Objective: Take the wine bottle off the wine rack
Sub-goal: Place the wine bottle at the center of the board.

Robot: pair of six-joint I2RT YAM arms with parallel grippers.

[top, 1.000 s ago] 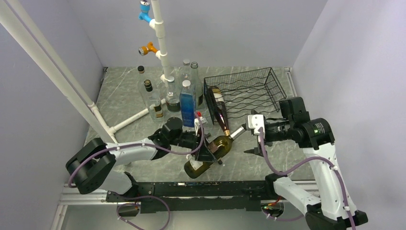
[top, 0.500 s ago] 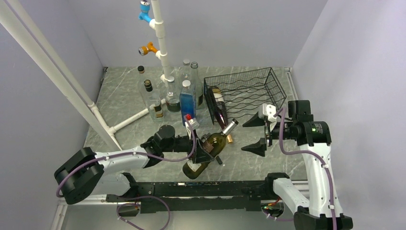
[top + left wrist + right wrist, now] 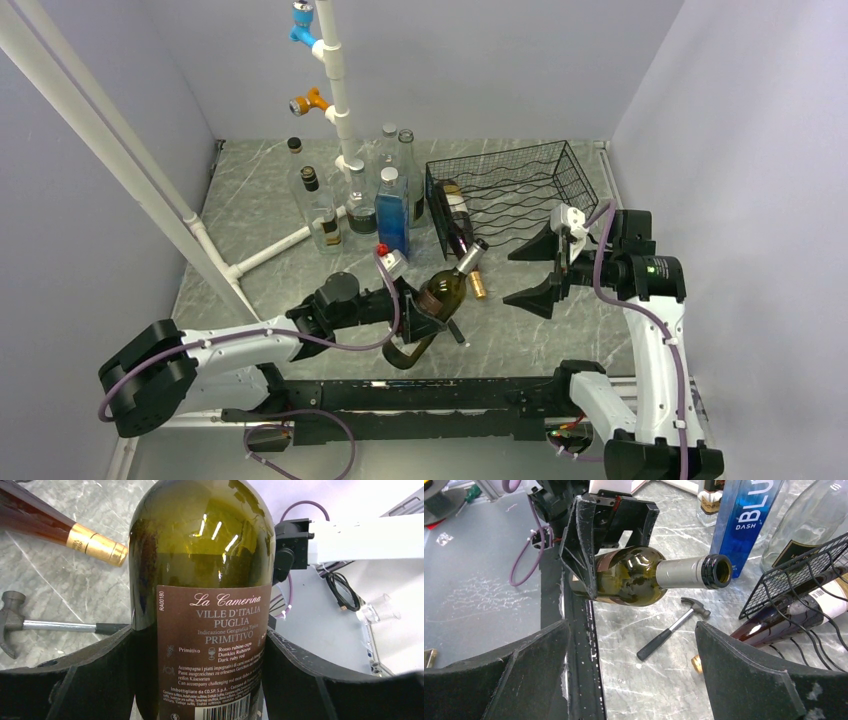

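Observation:
The wine bottle (image 3: 441, 294), green glass with a brown label (image 3: 210, 645), is held clear of the table, its open neck (image 3: 694, 572) aimed at the right arm. My left gripper (image 3: 425, 322) is shut on its body, with a black finger (image 3: 95, 675) pressed against each side. The black wire wine rack (image 3: 520, 190) stands at the back right. A dark red bottle (image 3: 456, 225) lies in it, its gold-capped neck (image 3: 95, 545) poking out the front. My right gripper (image 3: 523, 276) hangs open to the right of the bottle's neck, holding nothing.
A small hammer (image 3: 672, 628) lies on the marble table under the held bottle. Several upright bottles, one of them blue (image 3: 391, 215), stand at the back centre round a white pipe stand (image 3: 335, 90). A black rail (image 3: 400, 392) runs along the near edge.
My left arm turned the wine bottle a little, keeping it in about the same place. The right gripper barely moved from its place to the right of the bottle's neck and stayed open.

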